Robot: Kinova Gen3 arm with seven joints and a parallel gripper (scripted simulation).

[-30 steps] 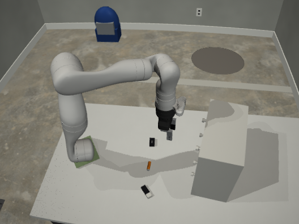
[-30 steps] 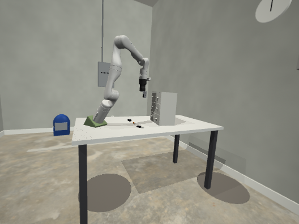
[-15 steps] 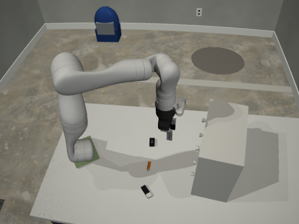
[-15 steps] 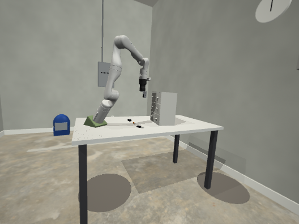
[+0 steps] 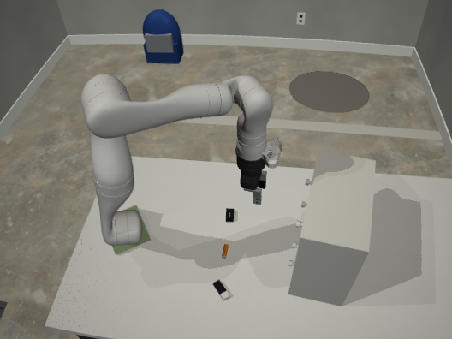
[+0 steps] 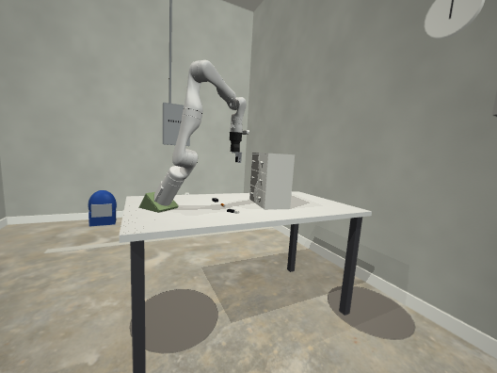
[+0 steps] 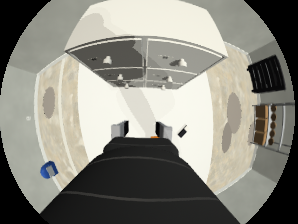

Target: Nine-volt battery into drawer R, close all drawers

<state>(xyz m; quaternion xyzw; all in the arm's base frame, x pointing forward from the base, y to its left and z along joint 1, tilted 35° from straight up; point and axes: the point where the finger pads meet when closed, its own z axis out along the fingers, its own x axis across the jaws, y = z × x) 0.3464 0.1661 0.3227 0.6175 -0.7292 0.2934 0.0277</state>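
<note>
Hovering high, gripper (image 5: pixel 257 199) fully open and empty — two battery-like blocks on table (image 5: pixel 128 308), one (image 5: pixel 230 215) nearer than the other (image 5: pixel 223 290). Risk: overpulling R drawer of chest (image 5: pixel 338 205) — tray droops.

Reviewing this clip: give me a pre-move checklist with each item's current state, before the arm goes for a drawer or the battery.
1. Gripper open and empty: ok.
2. Gripper clear of the chest, hanging above the table: ok.
3. All drawers pushed in, only knobs protruding: ok.
4. Drawer marked R identified: cannot tell, no labels readable.
5. Nine-volt battery identified: cannot tell; two dark blocks and an orange cylinder lie on the table.
6. Chest upright: ok.
</note>
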